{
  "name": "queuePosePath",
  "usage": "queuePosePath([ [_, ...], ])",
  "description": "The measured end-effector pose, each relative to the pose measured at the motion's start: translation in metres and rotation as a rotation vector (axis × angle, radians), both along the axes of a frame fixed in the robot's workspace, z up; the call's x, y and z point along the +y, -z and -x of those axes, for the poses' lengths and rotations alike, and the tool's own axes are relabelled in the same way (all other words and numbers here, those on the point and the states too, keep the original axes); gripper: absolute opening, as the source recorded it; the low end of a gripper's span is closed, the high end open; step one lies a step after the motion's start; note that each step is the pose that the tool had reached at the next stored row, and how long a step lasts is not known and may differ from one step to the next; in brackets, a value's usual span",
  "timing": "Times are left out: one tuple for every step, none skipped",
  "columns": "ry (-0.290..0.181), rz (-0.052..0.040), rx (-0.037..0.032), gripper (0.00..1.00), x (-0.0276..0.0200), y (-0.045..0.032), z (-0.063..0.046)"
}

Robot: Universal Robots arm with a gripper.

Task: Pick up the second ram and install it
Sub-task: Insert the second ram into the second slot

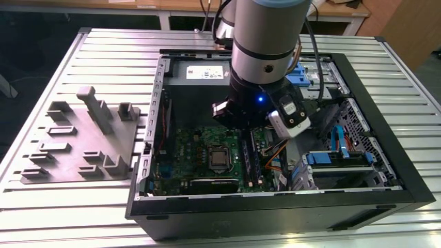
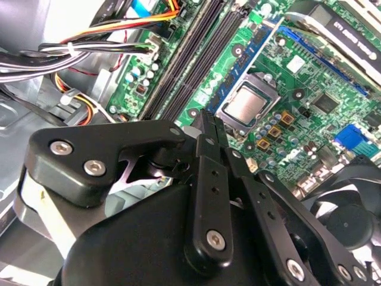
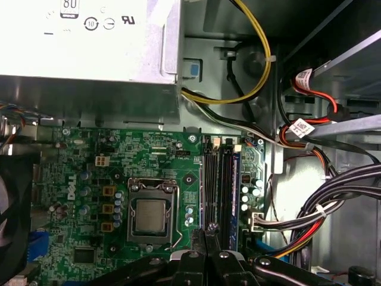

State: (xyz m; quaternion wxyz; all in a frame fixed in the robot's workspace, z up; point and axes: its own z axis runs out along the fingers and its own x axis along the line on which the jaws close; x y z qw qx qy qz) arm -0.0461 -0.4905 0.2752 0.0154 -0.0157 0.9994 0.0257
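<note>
Where the arm (image 1: 265, 46) dips into the open computer case (image 1: 262, 219) lying on the slatted bench (image 1: 110, 57), the hand (image 3: 208, 231) hangs low over the motherboard (image 3: 89, 161). It is just beside the processor socket (image 3: 149, 215) and above one end of the memory slots (image 3: 219, 179). In both wrist views its black fingers (image 2: 209, 173) are clenched, with the tips drawn together to a thin seam. Whether anything thin is pinched between them I cannot tell.

The memory slots run alongside the processor socket, on the exterior view's right of it, as long dark strips. The ram cannot be picked out for certain, and I cannot tell whether those strips are bare slots or hold seated sticks.

A grey power supply (image 3: 89, 59) sits inside the case, well apart from the socket. Bundled cables (image 3: 321, 202) lie on the far side of the slots from the socket. A black fan (image 2: 351, 223) sits on the socket's opposite side, away from the slots. Outside the case, well apart from the socket and on the exterior view's left of it, a grey fixture (image 1: 76, 139) with upright holders rests on the bench.
</note>
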Motion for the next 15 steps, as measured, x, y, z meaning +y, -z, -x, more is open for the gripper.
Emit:
queuePosePath([
  [0.000, 0.0000, 0.0000, 0.11, 0.0000, 0.0001, -0.0006],
  [0.000, 0.0000, 0.0000, 0.11, 0.0000, 0.0001, -0.0014],
  [0.000, 0.0002, 0.0001, 0.11, 0.0000, 0.0001, -0.0020],
  [0.000, 0.0002, 0.0001, 0.11, 0.0000, 0.0002, -0.0023],
  [0.000, 0.0004, 0.0002, 0.11, 0.0000, 0.0003, -0.0026],
  [0.000, 0.0003, 0.0001, 0.11, 0.0000, 0.0004, -0.0031],
  [0.000, 0.0003, 0.0002, 0.11, 0.0000, 0.0006, -0.0041],
  [0.000, 0.0002, 0.0004, 0.11, 0.0000, 0.0008, -0.0056],
  [0.000, 0.0002, 0.0005, 0.11, 0.0000, 0.0011, -0.0064],
  [0.000, 0.0002, 0.0006, 0.11, 0.0000, 0.0014, -0.0070],
  [0.000, 0.0002, 0.0007, 0.11, 0.0000, 0.0016, -0.0078],
  [0.000, 0.0001, 0.0007, 0.11, 0.0000, 0.0020, -0.0086],
  [0.000, 0.0001, 0.0009, 0.11, 0.0000, 0.0027, -0.0093],
  [0.000, 0.0001, 0.0010, 0.11, 0.0000, 0.0039, -0.0094],
  [0.000, 0.0002, 0.0013, 0.11, 0.0000, 0.0052, -0.0094],
])
